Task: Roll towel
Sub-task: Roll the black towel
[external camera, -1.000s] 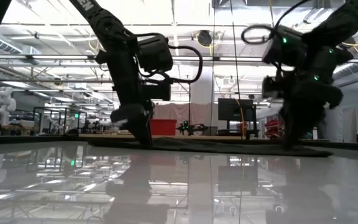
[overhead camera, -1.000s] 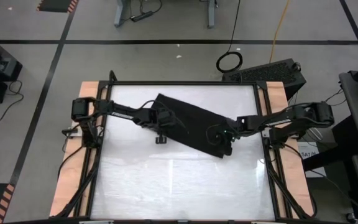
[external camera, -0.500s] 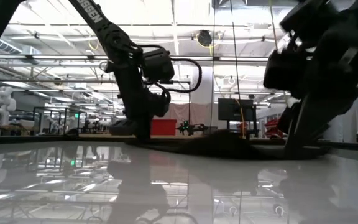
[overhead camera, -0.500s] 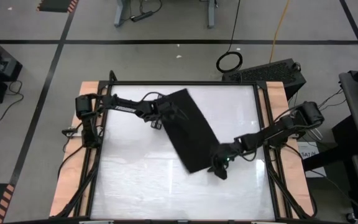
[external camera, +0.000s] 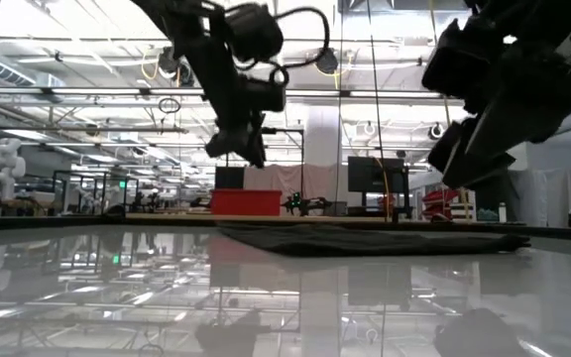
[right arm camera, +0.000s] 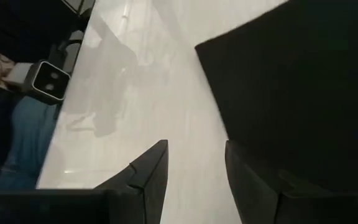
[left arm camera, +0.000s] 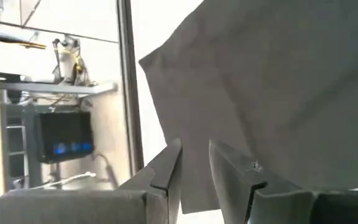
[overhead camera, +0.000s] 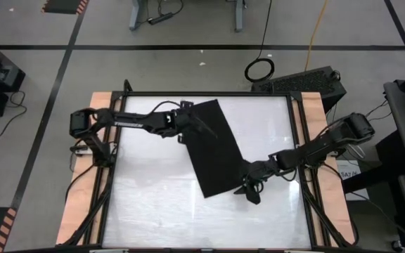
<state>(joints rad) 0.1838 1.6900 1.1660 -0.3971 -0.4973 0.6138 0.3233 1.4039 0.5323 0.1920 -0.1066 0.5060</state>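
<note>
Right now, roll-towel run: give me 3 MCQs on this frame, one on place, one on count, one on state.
1. Where is the left pincer?
A. at the towel's far edge
B. off the table
C. at the table's near edge

2. How many towels are on the table?
A. two
B. one
C. three

3. How does the towel lie?
A. rolled tight
B. bunched in a heap
C. spread flat

Answers: 1 A, the high view shows it by the towel's far edge. 2 B, a single black cloth on the white table. 3 C, the low view shows it flat, no roll begun; the right pincer hangs above its near corner, empty.
</note>
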